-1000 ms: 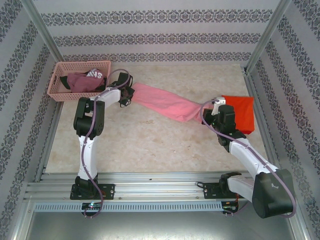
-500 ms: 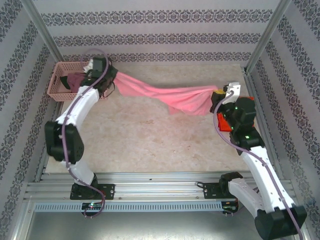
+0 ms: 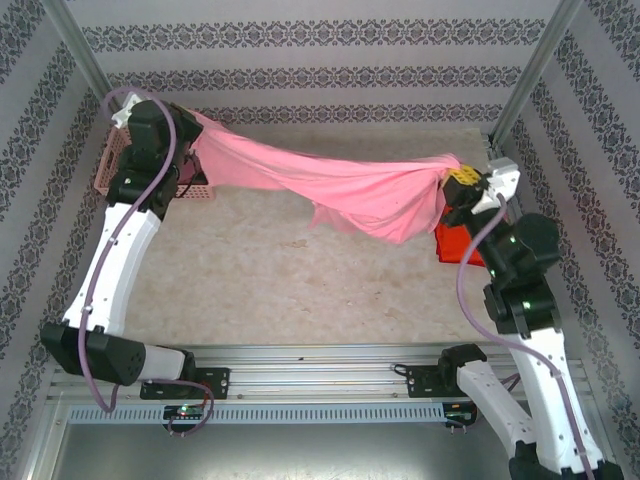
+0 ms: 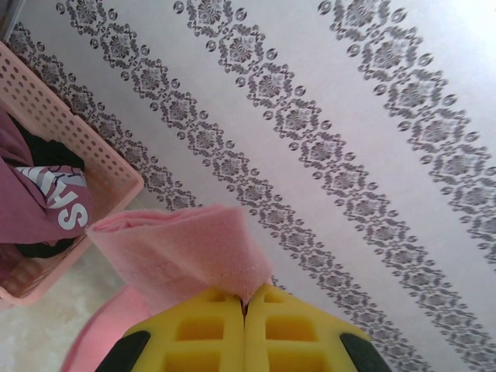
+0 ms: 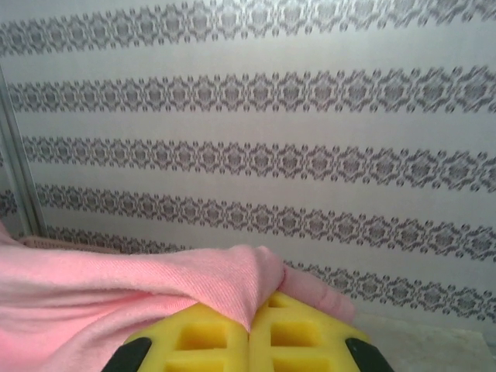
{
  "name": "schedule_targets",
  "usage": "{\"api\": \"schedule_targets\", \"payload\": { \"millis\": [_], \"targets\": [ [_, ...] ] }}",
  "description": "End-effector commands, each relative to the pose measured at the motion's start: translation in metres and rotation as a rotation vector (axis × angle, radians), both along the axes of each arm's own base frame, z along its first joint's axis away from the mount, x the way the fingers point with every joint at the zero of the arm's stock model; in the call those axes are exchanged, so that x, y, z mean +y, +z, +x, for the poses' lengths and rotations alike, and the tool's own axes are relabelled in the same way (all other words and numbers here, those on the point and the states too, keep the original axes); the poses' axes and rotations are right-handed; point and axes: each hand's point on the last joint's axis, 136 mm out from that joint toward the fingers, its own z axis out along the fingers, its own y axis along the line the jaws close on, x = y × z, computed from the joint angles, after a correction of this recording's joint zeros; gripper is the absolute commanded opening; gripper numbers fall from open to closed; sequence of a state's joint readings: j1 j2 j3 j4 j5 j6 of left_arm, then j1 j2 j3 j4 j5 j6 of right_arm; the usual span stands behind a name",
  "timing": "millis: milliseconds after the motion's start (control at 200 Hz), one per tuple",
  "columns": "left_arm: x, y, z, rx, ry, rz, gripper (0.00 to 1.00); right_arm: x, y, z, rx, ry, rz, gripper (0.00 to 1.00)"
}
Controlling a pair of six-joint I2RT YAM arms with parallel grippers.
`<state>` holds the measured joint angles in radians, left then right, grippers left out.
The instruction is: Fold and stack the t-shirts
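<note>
The salmon-pink t-shirt (image 3: 330,185) hangs stretched in the air between both arms, sagging in the middle above the table. My left gripper (image 3: 185,118) is shut on its left end, high by the basket; pink cloth (image 4: 182,252) bunches out of the closed yellow jaws. At the far right, my right gripper (image 3: 455,180) is shut on the other end, and the pink cloth (image 5: 155,287) drapes over its jaws. The orange-red t-shirt (image 3: 455,243) lies on the table at the right, mostly hidden under the pink shirt and the right arm.
A pink basket (image 3: 108,172) stands at the back left, holding maroon and black garments with white print (image 4: 46,205). Patterned walls close in the back and sides, with metal posts (image 3: 535,70) at the corners. The beige table surface (image 3: 290,280) lies beneath the hanging shirt.
Both arms have lifted and pulled apart, raising the pink shirt from the table and spreading it wide. The left gripper moved up and left past the basket; the right moved up and right.
</note>
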<state>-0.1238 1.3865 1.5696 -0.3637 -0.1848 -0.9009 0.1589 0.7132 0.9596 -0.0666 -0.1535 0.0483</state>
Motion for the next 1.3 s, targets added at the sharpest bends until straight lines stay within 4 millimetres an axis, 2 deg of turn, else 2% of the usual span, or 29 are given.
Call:
{"api": "schedule_targets", "payload": {
  "millis": [0,120,220,440,560,679,769,839,929,1174,1294],
  "targets": [
    [0.003,-0.025,0.023,0.085,0.009,0.052,0.0,0.007,-0.012,0.035,0.048,0.018,-0.03,0.0],
    [-0.007,-0.043,0.045,0.117,-0.033,0.01,0.0,0.018,-0.02,0.065,0.098,0.055,-0.043,0.0],
    [-0.013,-0.058,0.049,0.152,-0.059,-0.01,0.0,0.024,-0.024,0.073,0.109,0.079,-0.036,0.0],
    [-0.005,-0.074,0.026,0.175,-0.031,0.005,0.0,0.018,-0.045,0.062,0.147,0.056,-0.026,0.0],
    [-0.013,-0.097,0.016,0.233,-0.075,-0.018,0.0,0.017,-0.052,0.05,0.163,0.06,-0.012,0.0],
    [-0.015,-0.12,-0.001,0.288,-0.088,-0.043,0.0,0.015,-0.051,0.037,0.152,0.059,-0.009,0.0],
    [-0.012,-0.133,-0.009,0.309,-0.075,-0.039,0.0,0.012,-0.056,0.039,0.152,0.04,-0.016,0.0],
    [-0.011,-0.146,-0.007,0.347,-0.069,-0.026,0.0,0.011,-0.07,0.051,0.189,0.029,-0.029,0.0],
    [-0.019,-0.166,0.007,0.399,-0.104,-0.035,0.0,0.015,-0.094,0.075,0.256,0.032,-0.049,0.0],
    [-0.043,-0.243,0.056,0.555,-0.183,-0.097,0.0,0.033,-0.183,0.161,0.506,0.073,-0.099,0.03],
    [-0.049,-0.261,0.085,0.591,-0.205,-0.09,0.0,0.036,-0.211,0.203,0.57,0.066,-0.111,0.02]
  ]
}}
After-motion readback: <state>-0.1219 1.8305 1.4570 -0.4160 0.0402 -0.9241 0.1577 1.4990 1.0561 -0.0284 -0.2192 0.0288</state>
